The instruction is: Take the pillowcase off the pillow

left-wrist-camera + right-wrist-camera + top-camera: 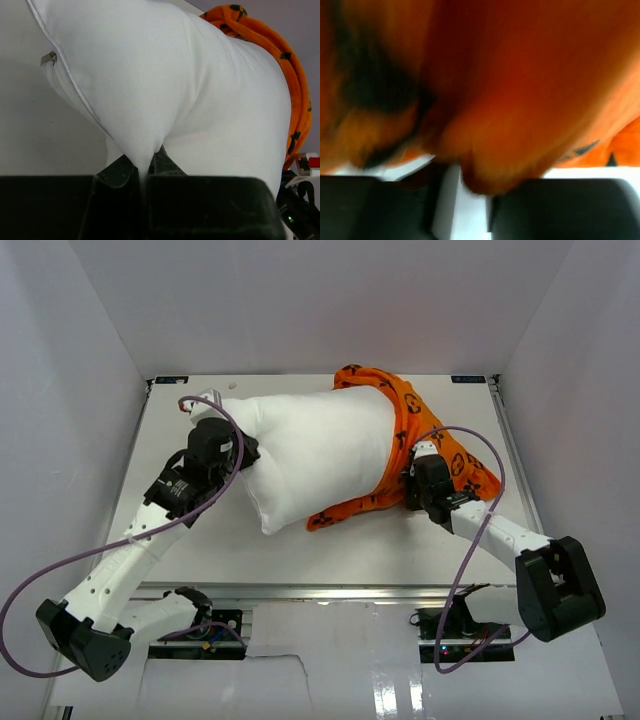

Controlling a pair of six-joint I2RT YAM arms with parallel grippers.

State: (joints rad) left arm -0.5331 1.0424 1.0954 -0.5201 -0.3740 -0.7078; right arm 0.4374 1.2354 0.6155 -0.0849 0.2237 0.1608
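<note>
There is one pillow (320, 455) and one pillowcase (400, 400), both on the one table (330, 550). Two robot arms are in view: the left arm (120, 570) at the near left and the right arm (495, 528) at the near right. Each arm ends in one gripper, which makes two: the left gripper (145, 170) and the right gripper (462, 200). Each gripper has two fingers, four in all. There are two purple cables, the left cable (40, 573) and the right cable (497, 465). The pillow has one metal zipper pull (48, 58). Two small dark brackets sit at the table's far corners: the left bracket (165, 380) and the right bracket (467, 379).
</note>
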